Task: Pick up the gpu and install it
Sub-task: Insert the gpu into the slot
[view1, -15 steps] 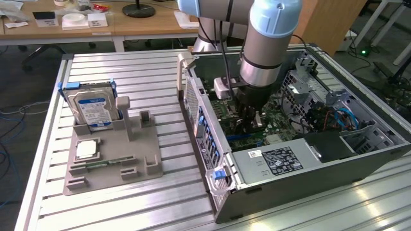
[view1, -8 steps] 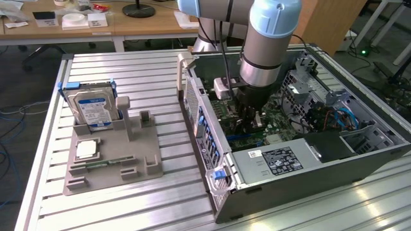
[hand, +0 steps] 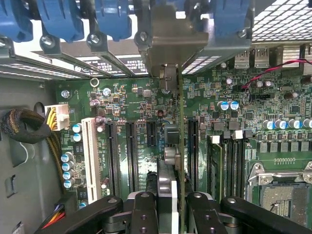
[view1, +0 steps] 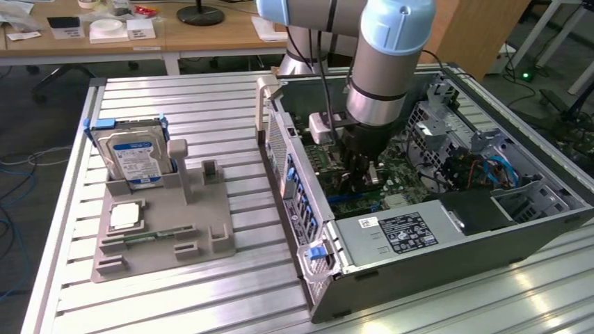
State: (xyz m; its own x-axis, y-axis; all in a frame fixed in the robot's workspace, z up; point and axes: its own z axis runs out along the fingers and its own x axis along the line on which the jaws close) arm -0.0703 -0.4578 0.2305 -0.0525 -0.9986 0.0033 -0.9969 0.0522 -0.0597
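My gripper [hand: 170, 207] is shut on the gpu [hand: 171, 151], which I see edge-on between the two black fingers [hand: 144, 210]. The card's silver end bracket [hand: 173, 41] points toward the blue slot latches [hand: 113, 17] at the case's rear wall. The card hangs over the green motherboard [hand: 136, 102], in line with the black expansion slots [hand: 130, 156]; whether it touches one I cannot tell. In the exterior view the arm reaches down into the open computer case [view1: 307, 209], the gripper [view1: 364, 174] low over the board.
A grey fixture tray [view1: 158, 243] on the exterior view's left holds a silver hard drive [view1: 135, 158] standing upright, a processor chip [view1: 125, 216] and a green memory stick [view1: 153, 236]. Inside the case sit a power supply [view1: 399, 233], drive cages [view1: 519, 195] and cables [hand: 22, 124].
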